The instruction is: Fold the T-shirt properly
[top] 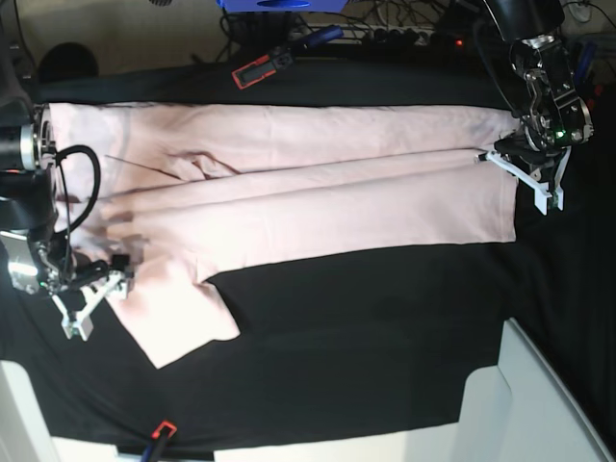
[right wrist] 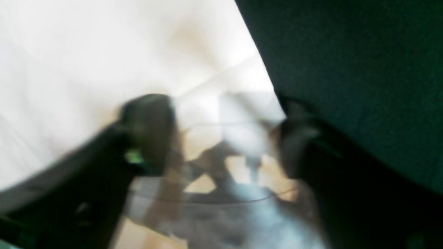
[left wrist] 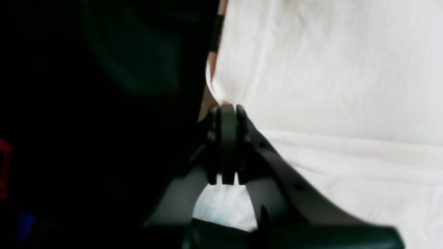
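Note:
The pale pink T-shirt (top: 318,192) lies spread lengthwise on the black table cloth (top: 366,337), plain side up, with long folds running along it. At the right in the base view my left gripper (top: 489,156) is at the shirt's edge. The left wrist view shows this left gripper (left wrist: 226,108) shut, pinching the T-shirt (left wrist: 328,86) at its border. At the left in the base view my right gripper (top: 114,274) is over the sleeve. In the blurred right wrist view the right gripper (right wrist: 223,133) is open, with a corner of the T-shirt (right wrist: 86,52) between its fingers.
A red and black clamp (top: 260,69) lies at the table's far edge, and another clamp (top: 159,433) at the near edge. A white box (top: 539,404) stands at the lower right. Cables and a blue object (top: 279,5) sit behind the table.

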